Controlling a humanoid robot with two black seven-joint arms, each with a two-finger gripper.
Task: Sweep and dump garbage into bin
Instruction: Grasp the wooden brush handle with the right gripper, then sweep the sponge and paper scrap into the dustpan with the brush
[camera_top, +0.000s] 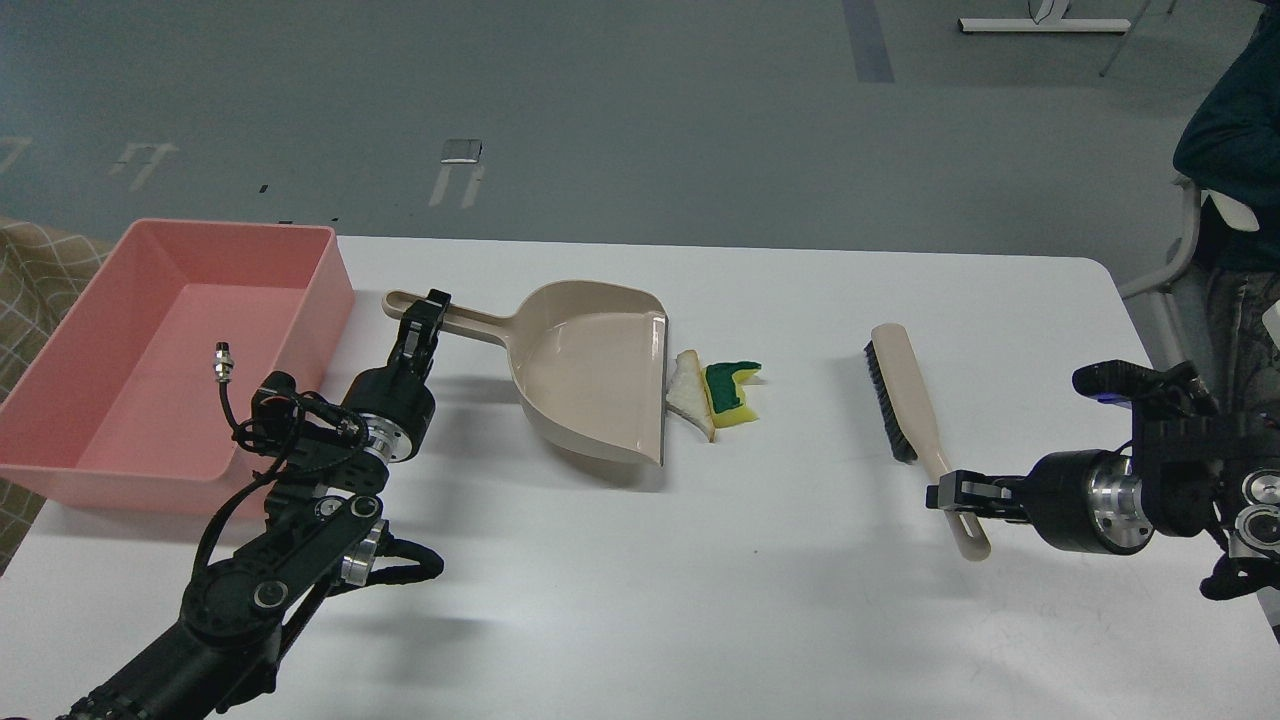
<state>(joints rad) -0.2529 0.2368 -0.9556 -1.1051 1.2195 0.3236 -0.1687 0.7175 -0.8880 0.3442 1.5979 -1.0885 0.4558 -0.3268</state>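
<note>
Lying beside dustpan (590, 370) — garbage (715, 392), between hands

White table (760, 620), bin (60, 440), dustpan (590, 370), garbage (715, 392), brush (910, 405)

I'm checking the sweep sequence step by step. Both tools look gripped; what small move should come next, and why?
Probably swing the brush left with the right gripper until its bristles sit just right of the garbage. The scraps already lie at the dustpan lip, which the left gripper holds by the handle, while the brush lies apart from them.
</note>
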